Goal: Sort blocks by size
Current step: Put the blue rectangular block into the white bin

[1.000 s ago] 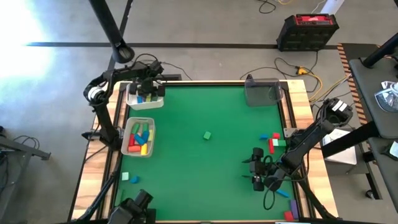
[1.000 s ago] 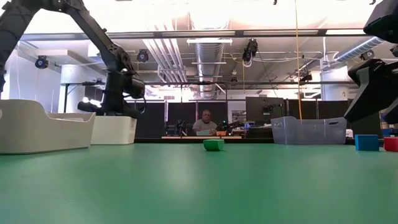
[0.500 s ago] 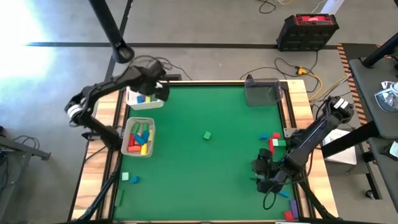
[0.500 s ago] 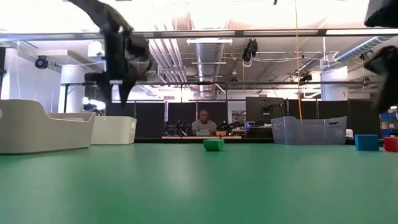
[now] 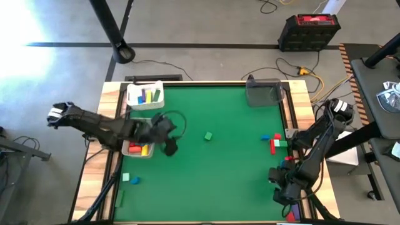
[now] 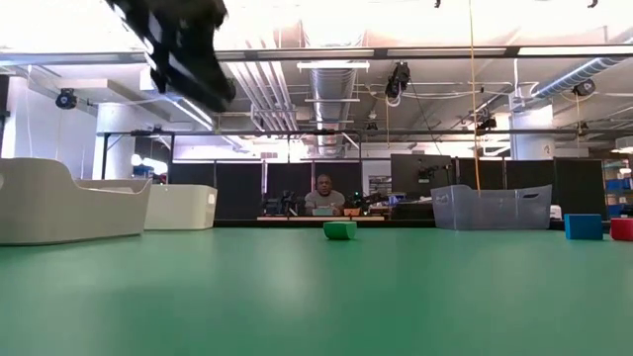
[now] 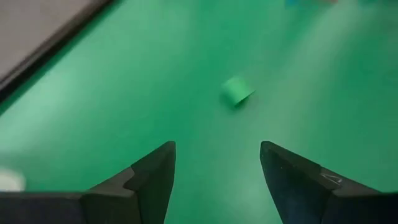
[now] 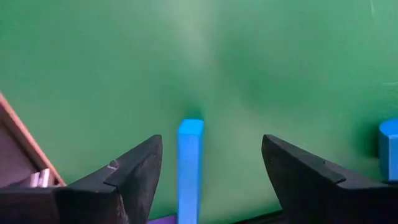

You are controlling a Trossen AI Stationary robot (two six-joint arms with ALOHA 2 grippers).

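A small green cube (image 5: pixel 207 135) sits alone mid-worktop (image 5: pixel 219 181), with no long axis to speak of; in the left wrist view it lies slightly turned, one corner toward the camera. The left gripper (image 5: pixel 169 145) hangs above the green surface between the cube and a white tray (image 5: pixel 130 127) of red, yellow and green bars, jaws released and empty, pointing at the cube. Well right of the cube, near the worktop's edge, the right gripper (image 5: pixel 282 190) hovers with jaws spread over a blue bar (image 8: pixel 189 165). The bar's long axis runs straight away from the wrist, nearer the left finger than the right, untouched. More red, blue and green blocks (image 5: pixel 275 141) lie right of the cube.
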